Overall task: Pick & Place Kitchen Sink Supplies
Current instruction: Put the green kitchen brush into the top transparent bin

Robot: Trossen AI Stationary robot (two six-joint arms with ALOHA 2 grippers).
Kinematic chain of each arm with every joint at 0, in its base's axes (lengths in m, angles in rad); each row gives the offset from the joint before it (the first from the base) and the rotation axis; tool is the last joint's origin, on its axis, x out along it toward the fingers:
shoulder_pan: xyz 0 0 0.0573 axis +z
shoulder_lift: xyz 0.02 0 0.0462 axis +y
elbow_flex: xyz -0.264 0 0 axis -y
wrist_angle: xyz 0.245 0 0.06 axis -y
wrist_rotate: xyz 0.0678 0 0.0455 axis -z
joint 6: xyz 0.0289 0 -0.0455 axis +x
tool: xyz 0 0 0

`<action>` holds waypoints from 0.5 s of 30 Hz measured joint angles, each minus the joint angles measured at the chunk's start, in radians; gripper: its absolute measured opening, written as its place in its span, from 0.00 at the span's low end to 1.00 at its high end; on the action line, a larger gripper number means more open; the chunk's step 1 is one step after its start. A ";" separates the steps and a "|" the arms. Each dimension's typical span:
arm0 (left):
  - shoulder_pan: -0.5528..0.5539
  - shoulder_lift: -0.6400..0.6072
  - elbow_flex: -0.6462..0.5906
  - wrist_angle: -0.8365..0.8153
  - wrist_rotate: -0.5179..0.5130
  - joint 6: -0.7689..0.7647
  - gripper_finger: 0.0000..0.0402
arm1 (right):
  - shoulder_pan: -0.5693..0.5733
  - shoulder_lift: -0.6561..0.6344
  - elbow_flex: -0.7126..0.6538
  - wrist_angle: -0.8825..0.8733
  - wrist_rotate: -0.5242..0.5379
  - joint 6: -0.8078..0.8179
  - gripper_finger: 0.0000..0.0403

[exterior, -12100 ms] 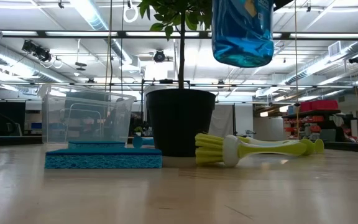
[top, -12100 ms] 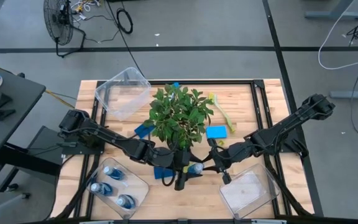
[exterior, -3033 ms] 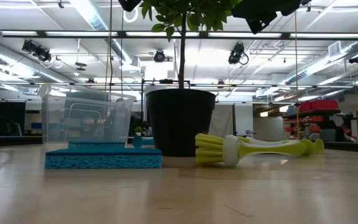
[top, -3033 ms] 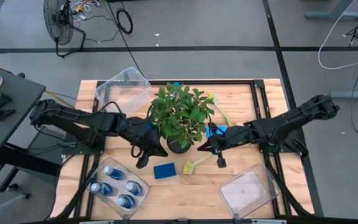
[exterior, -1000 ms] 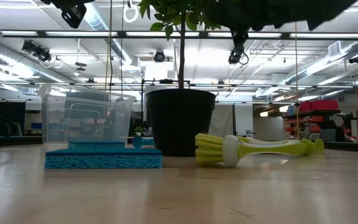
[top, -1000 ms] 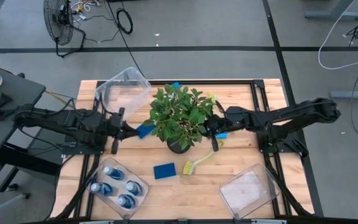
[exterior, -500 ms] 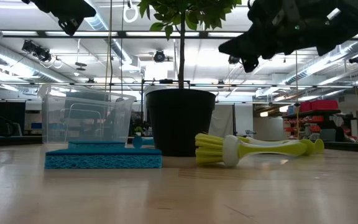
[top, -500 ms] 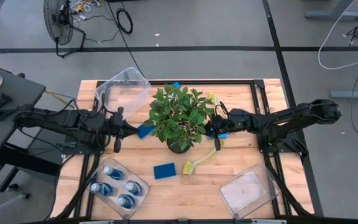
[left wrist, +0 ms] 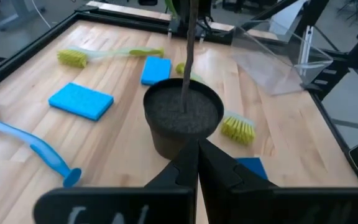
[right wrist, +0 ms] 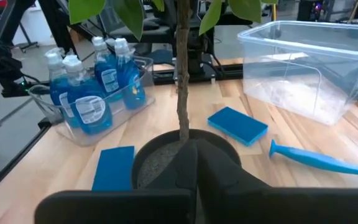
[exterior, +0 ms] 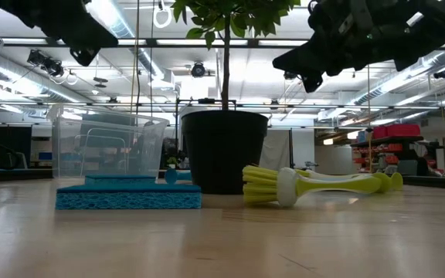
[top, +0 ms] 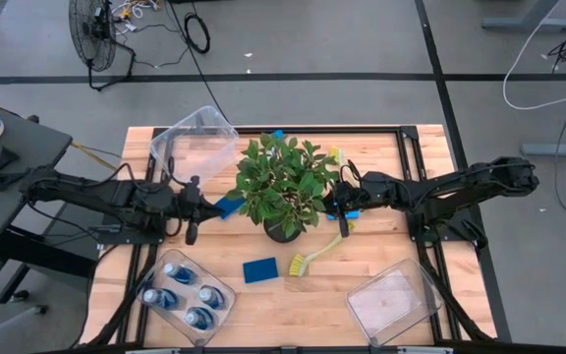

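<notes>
Four blue bottles (top: 185, 295) stand upright together; blue sponge (top: 258, 269) lies flat beside yellow-green brush (top: 314, 255).

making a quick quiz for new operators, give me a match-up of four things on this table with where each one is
Things:
1. blue bottles
2. potted plant
3. dish brush
4. upright clear bin

Places:
A. table's middle, between both arms
B. far left corner, standing upright
C. near left, standing in a clear bin
D. lying on the wood just near-side of the plant

Pairs: 1-C, 2-A, 3-D, 4-B

Wooden table (top: 381, 295), clear plastic bins (top: 197, 143)
</notes>
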 joint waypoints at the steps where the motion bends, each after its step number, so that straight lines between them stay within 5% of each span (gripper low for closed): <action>1: 0.000 -0.001 -0.004 0.002 0.000 0.000 0.04 | 0.000 0.000 0.000 0.000 0.000 0.012 0.01; 15: 0.000 -0.070 -0.120 0.063 -0.011 -0.032 0.04 | 0.000 0.000 0.000 -0.032 -0.050 -0.013 0.01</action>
